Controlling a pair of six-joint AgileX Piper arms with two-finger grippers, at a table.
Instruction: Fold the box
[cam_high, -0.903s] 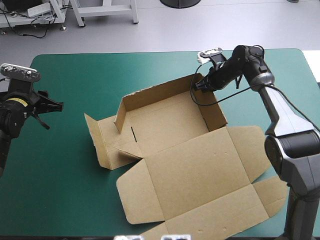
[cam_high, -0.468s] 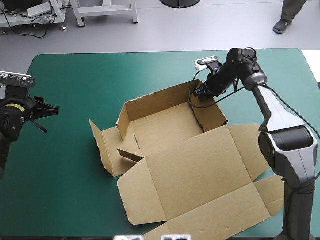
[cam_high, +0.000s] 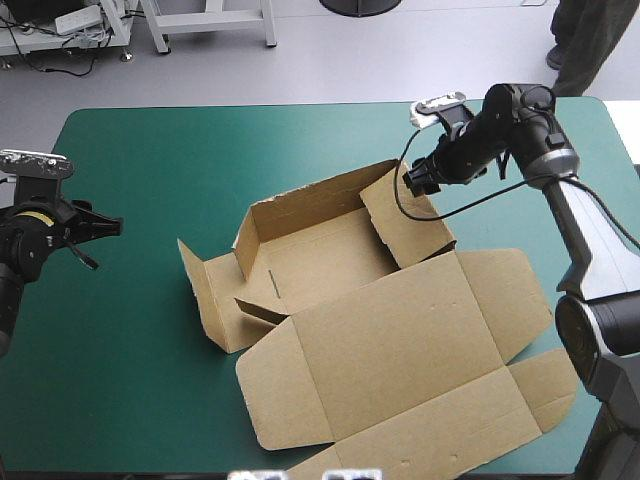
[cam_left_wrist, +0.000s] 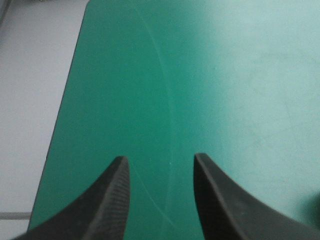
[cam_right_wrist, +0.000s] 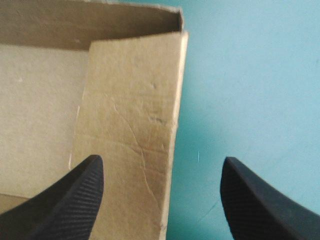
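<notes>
Find the box (cam_high: 380, 330) at the middle of the table (cam_high: 300, 103): brown board, partly raised. Count one upright wall, the far wall (cam_high: 310, 198), along a tray (cam_high: 320, 250). Note the right wall (cam_high: 405, 225) tilted inward over the tray's right end. Note the lid (cam_high: 400, 350) flat on the teal-green cover (cam_high: 130, 400) toward the near edge, its side tabs spread at the right. Note a loose flap (cam_high: 205, 295) off the left wall, half upright.

Inside the tray, see a floor of plain brown board with one short dark slit near the left wall.

See the right gripper (cam_high: 412, 182) just beyond the box's far right corner, outside the wall. Partly open, gripping nothing. From its wrist view: one of the fingers (cam_right_wrist: 65, 200) over the right wall's board, the other over the cover, the wall's edge ahead of the gap. Cannot tell any contact with the board.

See the left gripper (cam_high: 105, 245) over the table's left part, well apart from the box. Partly open, holding nothing. From its wrist view: only cover and the table's edge ahead.
</notes>
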